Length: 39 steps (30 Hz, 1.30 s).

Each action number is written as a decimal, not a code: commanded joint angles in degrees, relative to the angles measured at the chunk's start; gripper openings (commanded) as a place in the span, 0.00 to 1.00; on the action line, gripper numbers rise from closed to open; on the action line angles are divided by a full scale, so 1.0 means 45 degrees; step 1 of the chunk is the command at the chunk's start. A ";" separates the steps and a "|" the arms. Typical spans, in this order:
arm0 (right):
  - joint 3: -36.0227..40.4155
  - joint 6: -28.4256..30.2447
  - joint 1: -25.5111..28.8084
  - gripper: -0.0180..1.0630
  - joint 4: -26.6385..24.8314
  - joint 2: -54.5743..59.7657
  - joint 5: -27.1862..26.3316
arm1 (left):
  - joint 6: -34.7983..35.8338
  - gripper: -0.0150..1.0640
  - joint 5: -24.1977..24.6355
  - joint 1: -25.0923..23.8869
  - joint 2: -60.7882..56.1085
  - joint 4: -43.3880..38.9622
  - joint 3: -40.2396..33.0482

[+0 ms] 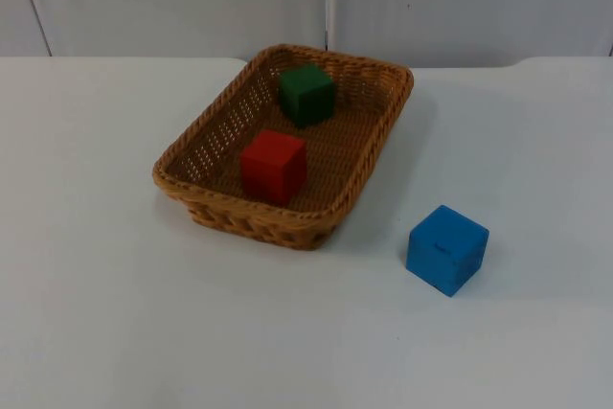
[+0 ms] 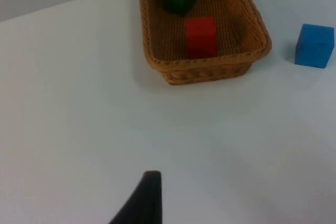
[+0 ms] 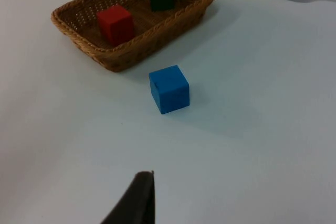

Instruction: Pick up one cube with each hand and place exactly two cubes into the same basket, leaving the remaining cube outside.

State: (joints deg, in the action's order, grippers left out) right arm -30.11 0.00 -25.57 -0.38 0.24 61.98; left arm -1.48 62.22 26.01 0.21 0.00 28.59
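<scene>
We see a red cube (image 1: 274, 167) and green cube (image 1: 306, 95) inside the basket (image 1: 374, 69), green at 12 o'clock of red, blue cube (image 1: 446, 249) outside on the table (image 1: 96, 284) at 4 o'clock, both arms waiting, left gripper (image 2: 142, 200) and right gripper (image 3: 135, 199) above the table, both empty, whether open or closed we cannot tell.

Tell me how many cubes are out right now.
3: the green cube and the red cube sit apart inside the wicker basket; the blue cube stands on the table outside it. None looks hidden.
</scene>
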 commanded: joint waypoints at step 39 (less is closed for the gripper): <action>0.0128 0.0000 0.4374 0.99 0.0007 -0.0053 -0.0061 | 0.0105 0.99 -0.0123 -0.0029 -0.0046 0.0000 -0.0069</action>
State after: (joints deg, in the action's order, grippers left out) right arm -30.11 0.00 -6.22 -0.38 0.24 61.98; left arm -1.37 62.22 26.01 0.21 0.00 28.59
